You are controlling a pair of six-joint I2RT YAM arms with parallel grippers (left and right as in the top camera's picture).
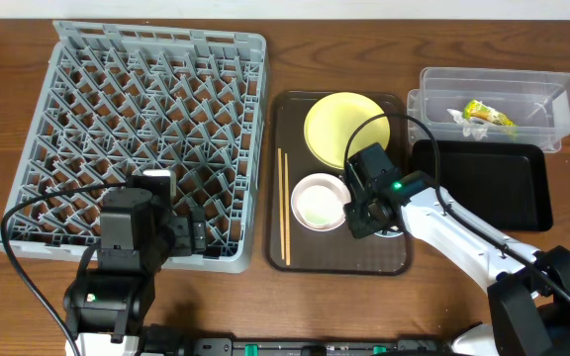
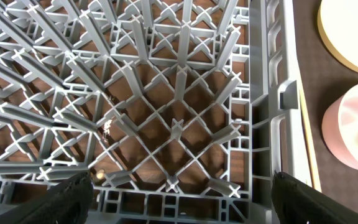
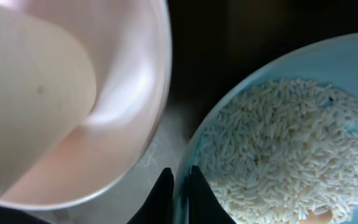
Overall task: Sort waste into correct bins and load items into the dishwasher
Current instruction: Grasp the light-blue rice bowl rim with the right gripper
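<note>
At the left of the table [image 1: 295, 59], the rack [image 1: 146, 138]. Just right of it, the serving tray [image 1: 334, 252], carrying the chopsticks [image 1: 285, 208] along its left edge, laid front to back. At the tray's rear, the plate [image 1: 342, 124]. Nearer the robot, the bowl [image 1: 317, 203], and close on that bowl's right, not touching, a second bowl [image 3: 340, 62] holding rice [image 3: 284, 149]. At far right rear, the tub [image 1: 522, 84], with the wrapper [image 1: 488, 116] inside. Directly in front of the tub, just right of the serving tray, the shallow tray [image 1: 483, 183].
</note>
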